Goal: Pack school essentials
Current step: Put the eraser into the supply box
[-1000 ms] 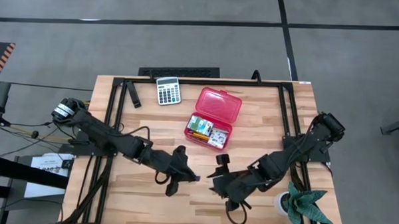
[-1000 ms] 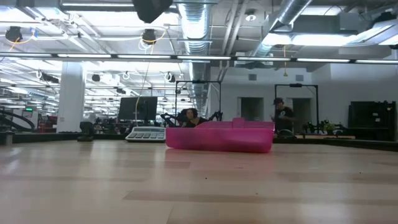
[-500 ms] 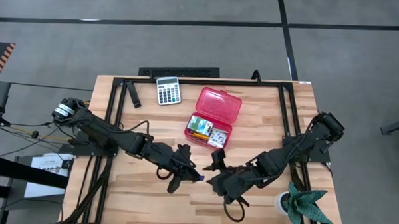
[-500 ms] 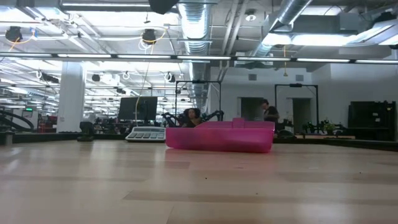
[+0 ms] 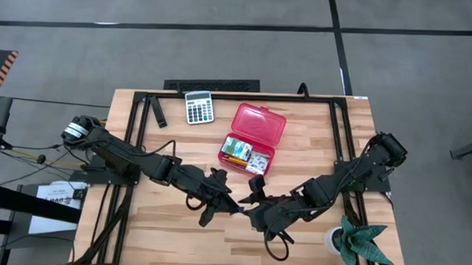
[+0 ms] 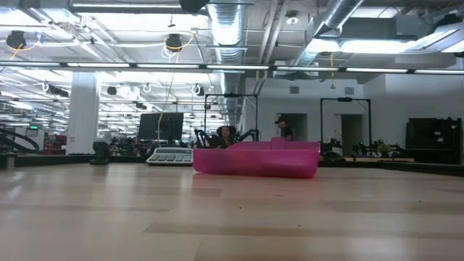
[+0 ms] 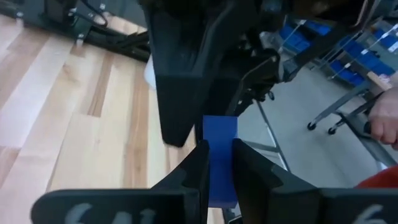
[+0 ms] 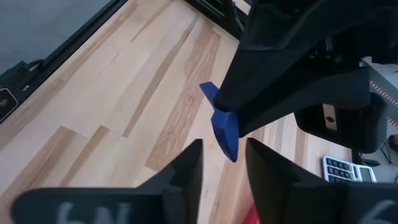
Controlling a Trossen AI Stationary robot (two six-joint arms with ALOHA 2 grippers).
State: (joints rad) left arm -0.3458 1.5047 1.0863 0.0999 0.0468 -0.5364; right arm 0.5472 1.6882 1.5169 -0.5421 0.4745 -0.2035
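Handover risk: our left gripper (image 7: 217, 163) pinches a blue block (image 7: 220, 158); right gripper (image 8: 222, 160), fingers closing on its other end, could knock it loose.

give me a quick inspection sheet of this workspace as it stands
surface: wooden table, bare at the front.
job's things: blue block between the arms; stationery in the open red case.
clutter: calculator; plant at a corner.
grippers: left tool shut on the blue block; right tool closing on its other end.
cables: cable loop under the right arm.
surroundings: a person far behind.
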